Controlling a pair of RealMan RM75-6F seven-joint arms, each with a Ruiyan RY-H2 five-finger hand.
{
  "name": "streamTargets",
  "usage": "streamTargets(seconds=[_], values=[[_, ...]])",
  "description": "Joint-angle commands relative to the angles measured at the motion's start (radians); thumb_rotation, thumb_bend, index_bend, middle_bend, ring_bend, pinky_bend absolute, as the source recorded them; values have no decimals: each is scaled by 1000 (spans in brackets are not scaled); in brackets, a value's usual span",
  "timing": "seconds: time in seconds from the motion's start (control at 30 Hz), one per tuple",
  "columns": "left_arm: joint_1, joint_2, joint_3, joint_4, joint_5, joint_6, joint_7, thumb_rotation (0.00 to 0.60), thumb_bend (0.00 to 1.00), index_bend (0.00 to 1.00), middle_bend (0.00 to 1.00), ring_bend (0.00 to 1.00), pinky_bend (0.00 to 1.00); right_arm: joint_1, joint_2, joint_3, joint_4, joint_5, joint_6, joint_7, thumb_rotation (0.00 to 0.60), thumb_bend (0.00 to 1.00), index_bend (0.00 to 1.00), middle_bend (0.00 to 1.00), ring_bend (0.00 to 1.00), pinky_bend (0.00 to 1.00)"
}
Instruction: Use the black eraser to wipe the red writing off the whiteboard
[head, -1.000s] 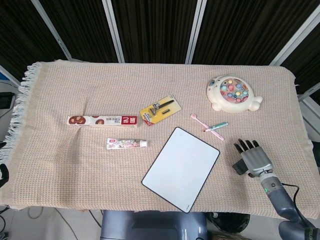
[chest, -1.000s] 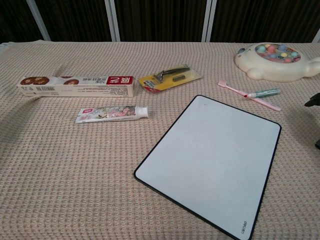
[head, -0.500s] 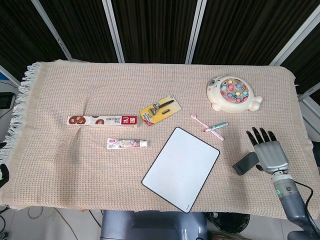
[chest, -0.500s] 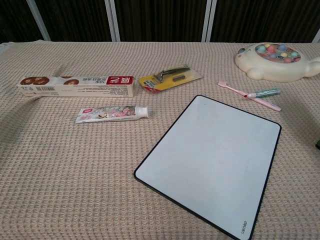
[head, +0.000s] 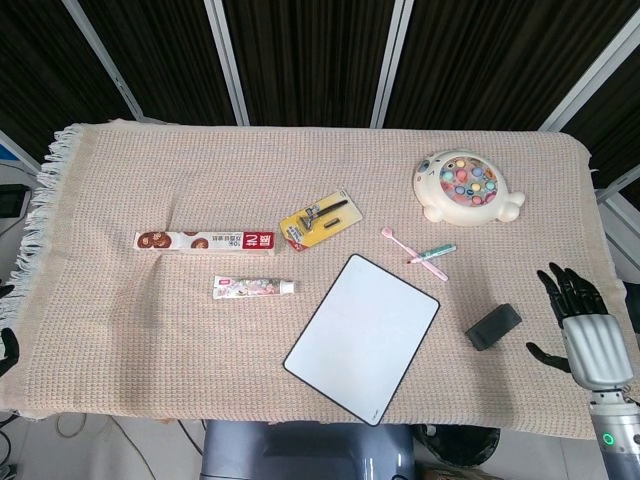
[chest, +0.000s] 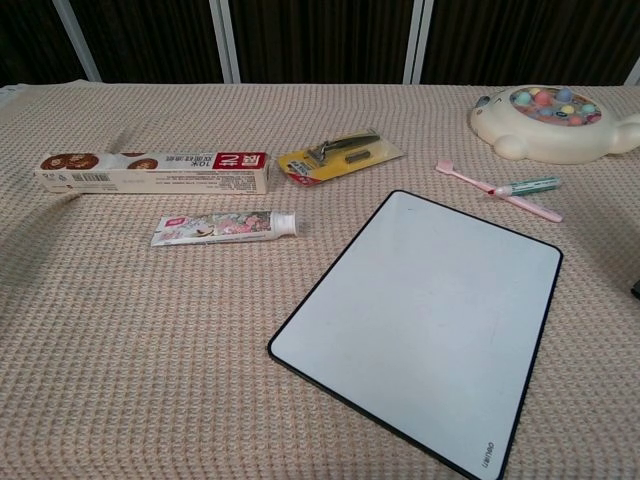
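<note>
One fishing-game toy (head: 466, 186) is sitting at two o'clock, its tray holding coloured fish. One whiteboard (head: 363, 337) is lying blank at centre; one black eraser (head: 493, 328) is resting at its three o'clock. The right hand (head: 583, 327) is hovering beside the eraser, fingers spread, empty. Toothbrush (head: 413, 251) and marker (head: 432, 252) are crossing at one o'clock.

The black eraser (head: 493, 328) lies on the woven cloth (head: 150, 330) right of the whiteboard (head: 363, 336), whose surface looks clean. The right hand (head: 580, 330), fingers spread, hovers beside it, apart.
</note>
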Motion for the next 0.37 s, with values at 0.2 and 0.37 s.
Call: streamTargets(seconds=[0.2, 0.37], values=[[0, 2, 0, 1, 2, 1, -1, 600, 639, 158, 87, 23, 0, -58, -10, -44, 65, -86, 37, 54, 600, 85, 0, 0, 16, 131], [0, 3, -1, 2, 2, 1, -5, 600, 639, 158, 87, 23, 0, -65, 7, -40, 39, -91, 24, 45, 600, 85, 0, 0, 16, 131]])
